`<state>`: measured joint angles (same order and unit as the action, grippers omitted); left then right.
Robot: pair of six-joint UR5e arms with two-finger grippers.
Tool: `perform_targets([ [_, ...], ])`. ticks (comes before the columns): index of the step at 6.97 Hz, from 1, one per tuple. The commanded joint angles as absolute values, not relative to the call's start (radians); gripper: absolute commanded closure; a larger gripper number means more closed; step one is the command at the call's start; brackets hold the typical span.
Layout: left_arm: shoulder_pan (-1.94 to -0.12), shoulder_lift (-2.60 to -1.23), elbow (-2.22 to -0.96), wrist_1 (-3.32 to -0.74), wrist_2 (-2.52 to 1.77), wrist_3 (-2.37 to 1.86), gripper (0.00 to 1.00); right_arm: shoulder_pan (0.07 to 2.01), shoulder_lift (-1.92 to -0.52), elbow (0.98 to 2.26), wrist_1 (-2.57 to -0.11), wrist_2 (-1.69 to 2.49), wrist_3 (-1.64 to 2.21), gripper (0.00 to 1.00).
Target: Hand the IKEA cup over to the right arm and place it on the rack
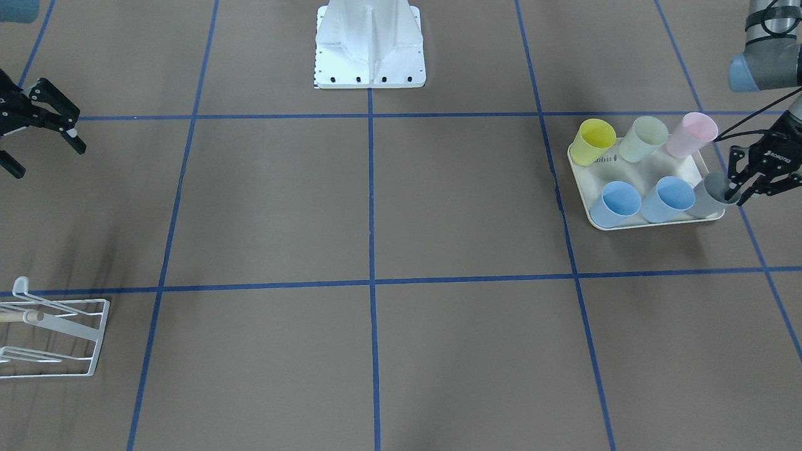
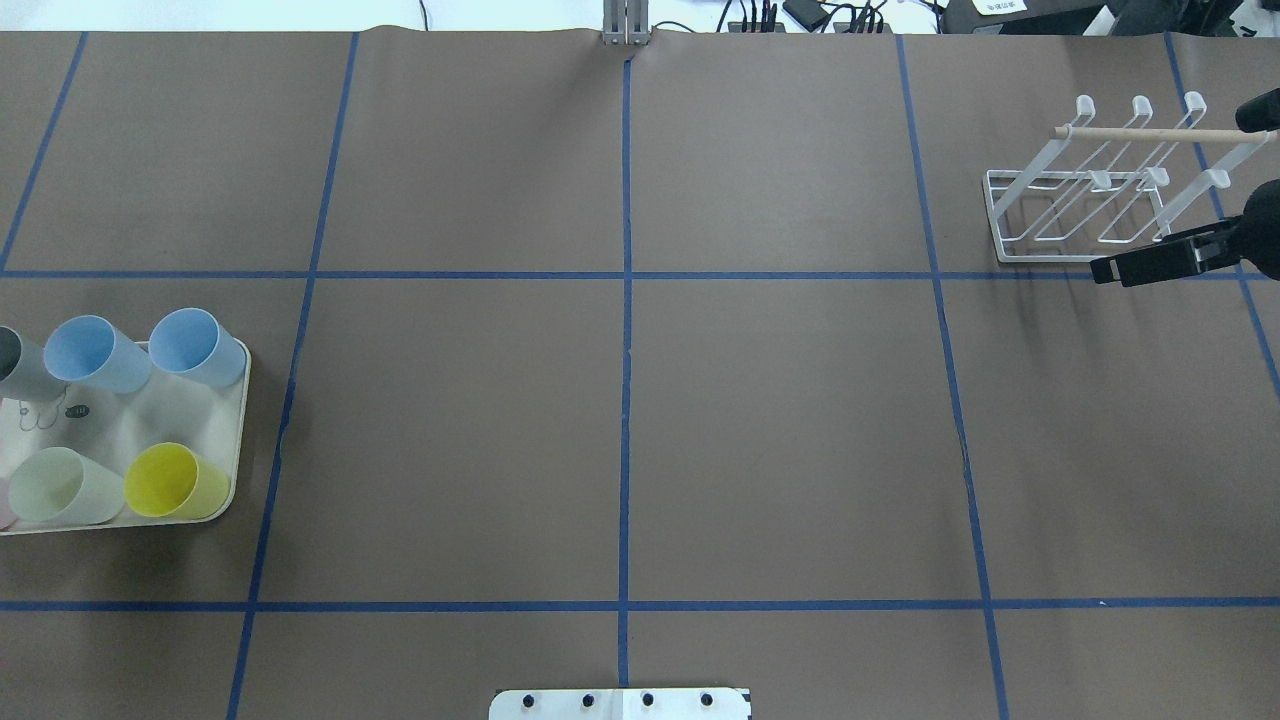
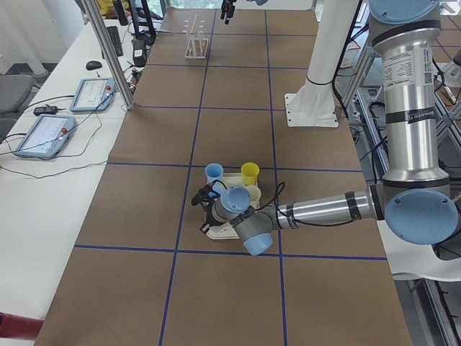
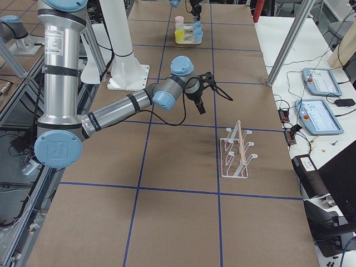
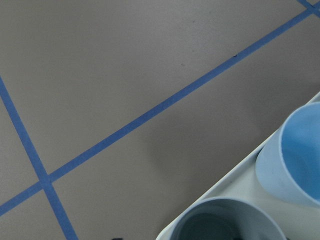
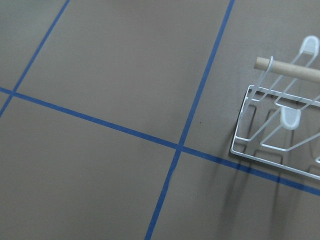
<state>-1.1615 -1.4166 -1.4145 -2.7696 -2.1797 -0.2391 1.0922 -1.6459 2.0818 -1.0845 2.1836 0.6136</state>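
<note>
Several IKEA cups stand on a cream tray point(image 1: 651, 224). The grey cup point(image 1: 713, 195) sits at the tray's corner and also fills the bottom of the left wrist view point(image 5: 225, 220). My left gripper point(image 1: 737, 193) is at this cup's rim, closing, with its fingers either side of the cup wall. The white wire rack point(image 2: 1090, 200) with its wooden dowel stands far off on the other side point(image 1: 56, 338) point(image 6: 280, 115). Near the rack, above the table, my right gripper point(image 1: 49, 160) hangs open and holds nothing.
On the tray are also two blue cups point(image 1: 617, 203), a yellow cup point(image 1: 592, 142), a pale green cup point(image 1: 645, 139) and a pink cup point(image 1: 692, 134). The foot of a white post point(image 1: 369, 50) stands at the middle of the table's edge. Blue tape lines cross the brown table.
</note>
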Motion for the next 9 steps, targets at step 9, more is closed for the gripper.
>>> perform_targets([
  [9, -1.362, -1.496, -1.860, -2.283, -2.258, -0.280, 1.00, 1.008, -1.441, 2.004, -0.885, 2.194, 0.600, 0.01],
])
